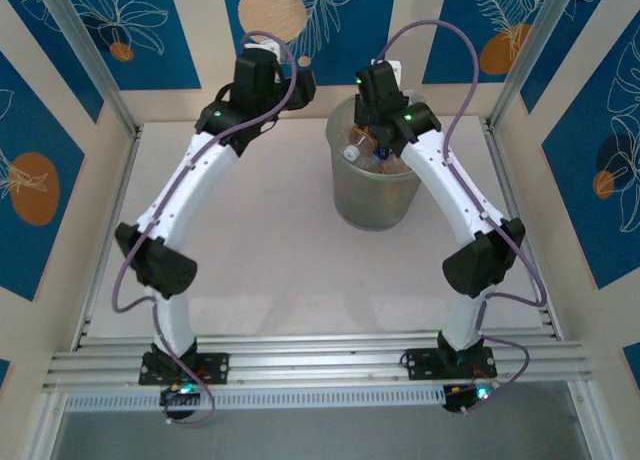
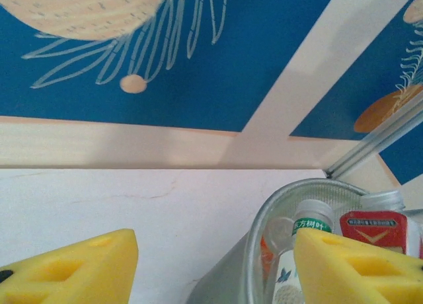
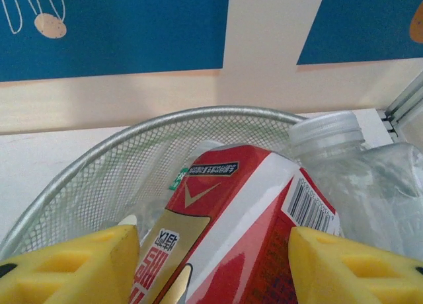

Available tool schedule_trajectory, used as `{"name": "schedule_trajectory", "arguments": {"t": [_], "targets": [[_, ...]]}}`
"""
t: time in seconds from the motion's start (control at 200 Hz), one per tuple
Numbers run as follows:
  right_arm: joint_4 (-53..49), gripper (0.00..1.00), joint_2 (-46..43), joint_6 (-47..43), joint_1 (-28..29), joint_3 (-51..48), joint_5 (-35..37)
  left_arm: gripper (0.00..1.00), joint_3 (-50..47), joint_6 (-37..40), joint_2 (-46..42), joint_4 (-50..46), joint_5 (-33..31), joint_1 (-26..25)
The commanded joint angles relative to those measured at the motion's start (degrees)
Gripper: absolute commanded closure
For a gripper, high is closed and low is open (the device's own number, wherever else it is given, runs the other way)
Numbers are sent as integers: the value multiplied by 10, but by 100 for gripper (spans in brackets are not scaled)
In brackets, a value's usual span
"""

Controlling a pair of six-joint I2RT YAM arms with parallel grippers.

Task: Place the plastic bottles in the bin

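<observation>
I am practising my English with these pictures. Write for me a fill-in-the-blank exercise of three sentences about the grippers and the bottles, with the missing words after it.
1. The right gripper hangs directly above the ____.
2. The bottle nearest the right wrist camera has a ____ label.
3. The left gripper is open and holds ____.

Missing words: bin; red; nothing.

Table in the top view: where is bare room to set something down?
Bare: the table stretch between the left arm and right arm, in front of the bin, and the strip left of it. Crowded: inside the bin, bottles piled high.
</observation>
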Motion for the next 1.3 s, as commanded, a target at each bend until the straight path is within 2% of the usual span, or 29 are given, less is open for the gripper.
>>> {"name": "schedule_trajectory", "arguments": {"t": [0.0,0.26,0.665,0.905,1.115,1.295], "targets": [[-57,38,26,-7,-19,12,-3,36,-67,33,-63,63,-55,8],[-33,39,52,-29,-24,56,-136,35,-168,55,-145,112,-91,14],[-87,36,35,-81,-13,158,-97,28,-232,77,-197,125,-103,17],[-87,36,21,-83,-6,114,-93,28,-254,78,-216,125,-103,22],[-111,38,26,-67,-5,72,-61,27,-273,77,-232,124,-99,24],[-97,48,-8,-40,-8,-23,-55,27,-289,80,-240,128,-102,24]]}}
